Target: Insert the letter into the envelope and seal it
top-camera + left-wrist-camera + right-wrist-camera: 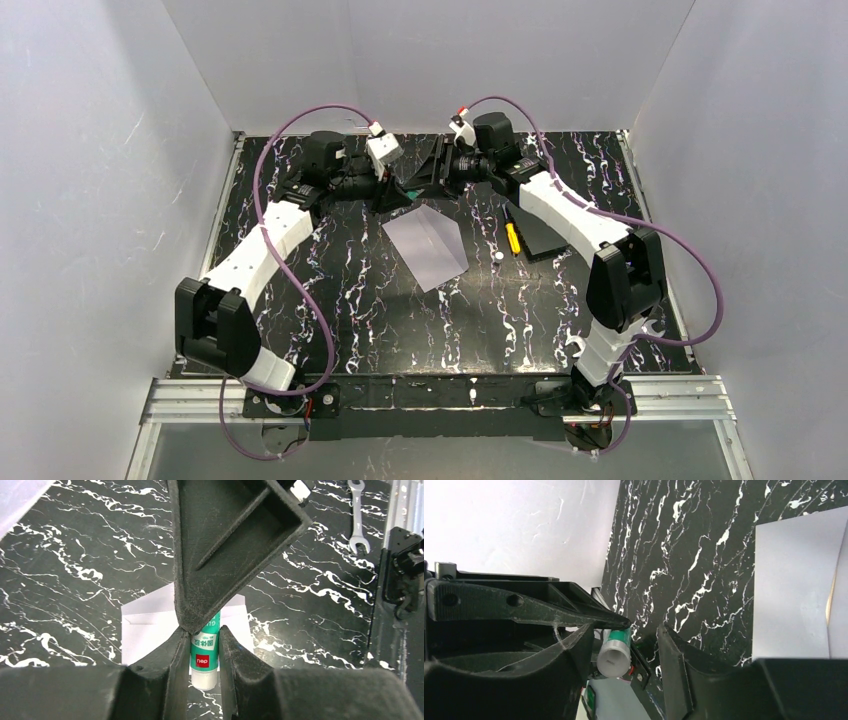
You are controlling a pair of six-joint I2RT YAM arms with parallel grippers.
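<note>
Top external view has both arms stretched to the far middle of the table point(400, 320), elbows bent outward and wrists turned in, so the left claw point(393, 195) and right claw point(425, 180) meet nose to nose. You can't really make out what's between them from up there, just a speck of green. Left wrist view clears that up: the left claw is clamped on a green glue stick point(205, 650), both fingers pressed against its sides, white end pointing at the camera, and one of the right claw's fingers crosses right over it. The envelope point(425, 245) lies flat on the table just nearer than the claws. It's directly under the stick in the left wrist view, which also catches a wrench point(357, 517) off in the corner. Right wrist view shows the right claw spread wide, with the stick's white end sitting by one finger and a clear gap to the other. Only that view shows the letter point(835, 600), a thin cream sliver along the envelope's edge. From above, a yellow-handled tool point(512, 237) lies just right of the envelope.
</note>
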